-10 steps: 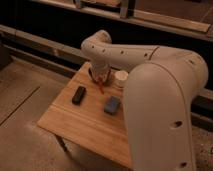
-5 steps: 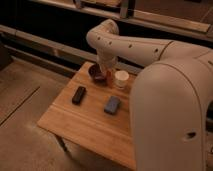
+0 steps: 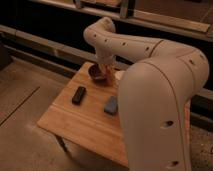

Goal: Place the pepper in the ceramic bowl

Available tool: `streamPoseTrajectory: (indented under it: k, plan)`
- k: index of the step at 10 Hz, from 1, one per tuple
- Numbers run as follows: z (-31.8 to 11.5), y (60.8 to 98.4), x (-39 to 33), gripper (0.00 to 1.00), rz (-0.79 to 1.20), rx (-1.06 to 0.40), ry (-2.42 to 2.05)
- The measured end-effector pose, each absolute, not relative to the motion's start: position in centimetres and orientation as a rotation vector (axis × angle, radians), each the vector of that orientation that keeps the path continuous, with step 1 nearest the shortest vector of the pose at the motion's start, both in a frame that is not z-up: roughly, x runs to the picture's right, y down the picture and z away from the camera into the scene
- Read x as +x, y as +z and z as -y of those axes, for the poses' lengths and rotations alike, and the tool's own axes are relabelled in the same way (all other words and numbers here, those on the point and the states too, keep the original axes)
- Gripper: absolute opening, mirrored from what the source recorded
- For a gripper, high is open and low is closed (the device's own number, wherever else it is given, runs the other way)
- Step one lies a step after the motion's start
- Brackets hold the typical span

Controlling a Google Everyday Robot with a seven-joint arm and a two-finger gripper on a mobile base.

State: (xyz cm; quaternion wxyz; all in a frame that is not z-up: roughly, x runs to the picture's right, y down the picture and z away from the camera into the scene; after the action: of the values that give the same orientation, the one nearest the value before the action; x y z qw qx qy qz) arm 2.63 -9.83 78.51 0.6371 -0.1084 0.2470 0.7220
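Observation:
The dark ceramic bowl (image 3: 95,73) sits at the far edge of the wooden table (image 3: 75,122). My gripper (image 3: 106,75) hangs at the end of the white arm, right over the bowl's right rim. A small reddish streak, the pepper (image 3: 103,77), shows at the gripper by the bowl's rim. I cannot tell whether it is held or lying in the bowl.
A black rectangular block (image 3: 79,95) lies left of centre and a blue block (image 3: 111,105) lies near the middle. A small white cup (image 3: 119,76) stands right of the bowl, partly hidden. My large white arm (image 3: 160,100) covers the table's right side. A dark shelf runs behind.
The arm has swung back and lifted. The gripper moved only a little, close by the bowl's right rim.

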Motion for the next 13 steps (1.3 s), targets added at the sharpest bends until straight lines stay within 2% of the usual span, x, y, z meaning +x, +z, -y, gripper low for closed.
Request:
streamPoseTrajectory:
  k: [11, 13]
  plan:
    - [11.1, 79.4, 3.1, 0.0, -0.584, -0.27, 1.665]
    - [12.0, 80.5, 3.8, 0.0, -0.593, -0.261, 1.693]
